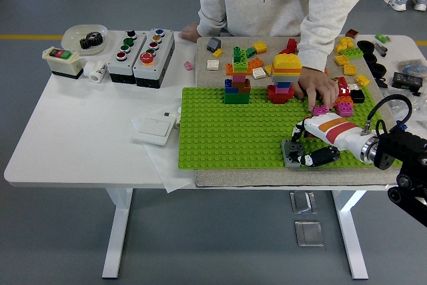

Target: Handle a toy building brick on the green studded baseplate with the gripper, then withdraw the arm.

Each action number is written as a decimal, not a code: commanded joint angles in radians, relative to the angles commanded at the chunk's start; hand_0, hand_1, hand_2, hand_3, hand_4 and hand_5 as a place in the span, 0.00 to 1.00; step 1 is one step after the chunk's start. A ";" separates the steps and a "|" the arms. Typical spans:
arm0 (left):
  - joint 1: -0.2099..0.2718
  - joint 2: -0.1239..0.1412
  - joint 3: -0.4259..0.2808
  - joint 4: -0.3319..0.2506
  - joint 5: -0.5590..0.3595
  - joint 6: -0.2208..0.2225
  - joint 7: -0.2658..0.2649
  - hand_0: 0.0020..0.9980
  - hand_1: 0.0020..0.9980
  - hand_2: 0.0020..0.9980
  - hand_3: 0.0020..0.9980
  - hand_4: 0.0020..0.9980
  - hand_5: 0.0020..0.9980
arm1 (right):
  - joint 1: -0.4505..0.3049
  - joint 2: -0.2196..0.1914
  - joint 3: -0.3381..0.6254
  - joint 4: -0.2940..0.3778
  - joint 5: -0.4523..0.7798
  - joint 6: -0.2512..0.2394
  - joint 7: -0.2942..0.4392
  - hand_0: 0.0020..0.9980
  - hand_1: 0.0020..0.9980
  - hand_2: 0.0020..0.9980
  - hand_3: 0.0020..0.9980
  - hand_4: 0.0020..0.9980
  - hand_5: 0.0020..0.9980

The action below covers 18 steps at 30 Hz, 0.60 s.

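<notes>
Item: grey brick (291,153), at the near right edge of the green baseplate (220,131), slightly tilted, apparently not yet pressed flat. Right hand (313,143): fingers curled around the brick, pinching it from the right, probably to seat or lift it. Left hand: not seen. Person's hand (319,90): resting on loose bricks at the far right, perhaps steadying the plate. Stacked brick tower (285,78): far side, clear of the work.
</notes>
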 joint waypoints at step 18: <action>-0.001 0.001 -0.006 0.000 0.006 0.000 0.001 0.78 0.71 0.61 0.54 0.53 0.56 | -0.001 0.000 0.009 -0.001 0.000 0.001 -0.004 0.53 0.62 0.70 0.62 0.80 0.38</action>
